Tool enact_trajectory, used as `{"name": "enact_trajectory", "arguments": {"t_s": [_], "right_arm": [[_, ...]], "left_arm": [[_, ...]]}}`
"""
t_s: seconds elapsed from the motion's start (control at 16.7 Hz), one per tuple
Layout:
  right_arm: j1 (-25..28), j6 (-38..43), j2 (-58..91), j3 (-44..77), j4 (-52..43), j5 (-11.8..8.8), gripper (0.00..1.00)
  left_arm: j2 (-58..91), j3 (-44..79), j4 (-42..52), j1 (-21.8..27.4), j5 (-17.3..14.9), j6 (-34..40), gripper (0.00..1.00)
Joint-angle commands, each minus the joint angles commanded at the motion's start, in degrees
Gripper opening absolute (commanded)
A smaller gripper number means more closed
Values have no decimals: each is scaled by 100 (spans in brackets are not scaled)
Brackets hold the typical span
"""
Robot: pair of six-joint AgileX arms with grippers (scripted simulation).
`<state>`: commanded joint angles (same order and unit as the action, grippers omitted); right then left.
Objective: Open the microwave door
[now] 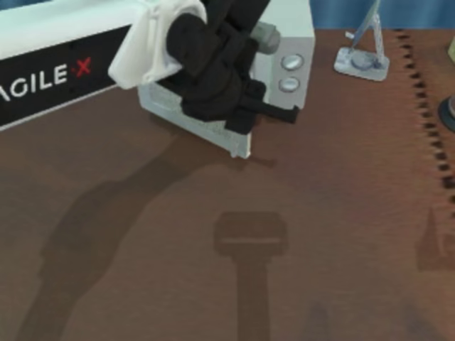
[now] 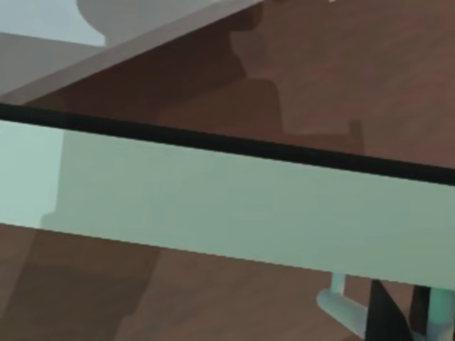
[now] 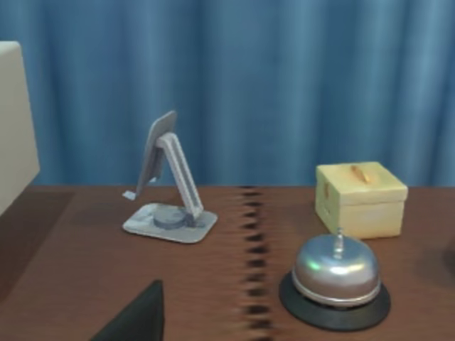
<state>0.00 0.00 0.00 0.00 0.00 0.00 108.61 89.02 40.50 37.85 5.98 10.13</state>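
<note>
the microwave [image 1: 298,35] sits at about 12 o'clock on the table [image 1: 213,249], a small white box with two round silver knobs [image 1: 290,73] on its front. the left gripper [image 1: 274,114] is right in front of it, and its black arm covers most of the front. the microwave door [image 1: 213,131] looks swung out a little, its free edge sticking toward 6 o'clock while the knob side stays back, so i think the door is partly open and needs to swing a lot more. the black fingers [image 1: 281,112] seem to reach past the door's edge near the handle, but i cannot tell if they are spread or pinching it. in the left wrist view a wide pale panel [image 2: 227,206] fills the middle, likely the door seen very close.

toward 1 o'clock stands a grey phone stand [image 1: 362,60], near the microwave but not touching. farther to 2 o'clock, the right wrist view shows a silver bell [image 3: 334,273] and a small yellow box [image 3: 361,195]. none of these is in the door's path, i think. the right arm is parked off to the right; one of its fingers is seen
</note>
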Motion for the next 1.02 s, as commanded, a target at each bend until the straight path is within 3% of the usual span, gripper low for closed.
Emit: {"name": "enact_trajectory", "arguments": {"t_s": [0.54,1.02], "right_arm": [[0,0,0,0,0,0,100],[0,0,0,0,0,0,100]], "left_arm": [[0,-21,-5,29,-47,5,0],[-439,-576,-184,-185,-400,-695,0]]}}
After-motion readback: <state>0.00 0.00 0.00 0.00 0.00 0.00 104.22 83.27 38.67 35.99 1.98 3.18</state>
